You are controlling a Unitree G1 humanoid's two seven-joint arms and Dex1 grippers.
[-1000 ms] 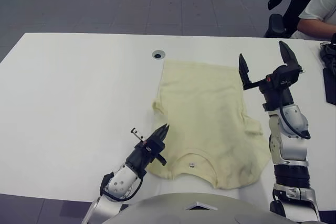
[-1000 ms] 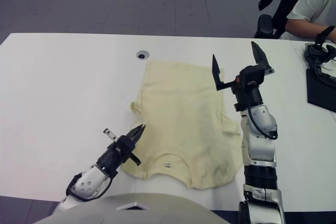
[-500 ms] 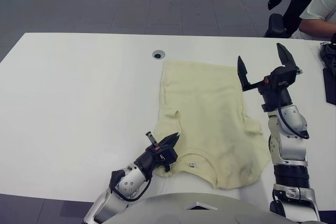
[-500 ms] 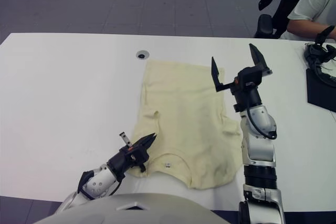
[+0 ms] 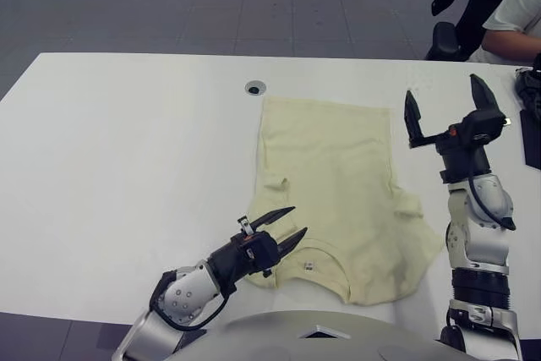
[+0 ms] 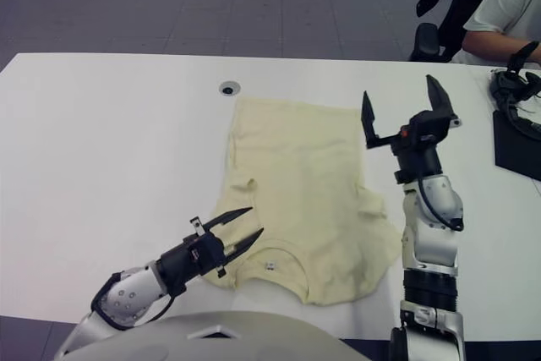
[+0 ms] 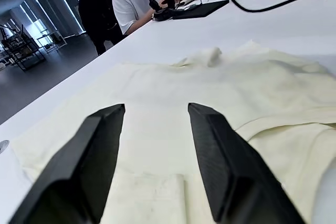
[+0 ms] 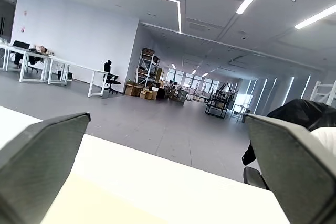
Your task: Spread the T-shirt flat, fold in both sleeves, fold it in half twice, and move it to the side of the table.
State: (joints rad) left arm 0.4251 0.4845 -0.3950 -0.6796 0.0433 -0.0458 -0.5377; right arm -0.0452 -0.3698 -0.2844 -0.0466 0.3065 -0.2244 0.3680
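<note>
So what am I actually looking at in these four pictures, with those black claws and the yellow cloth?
It is a humanoid robot with two arms, each ending in a two-fingered gripper. Two pictures come from cameras in its head, looking down over a white table; they show the same scene from slightly different spots. The other two come from a camera on each wrist, so the dark shapes there are that arm's own fingers. On the table lies a pale yellow T-shirt, with one sleeve sticking out on the robot's right. The left gripper is open, low by the collar end nearest the robot. The right gripper is open too, raised to the right of the shirt. Neither holds anything.
</note>
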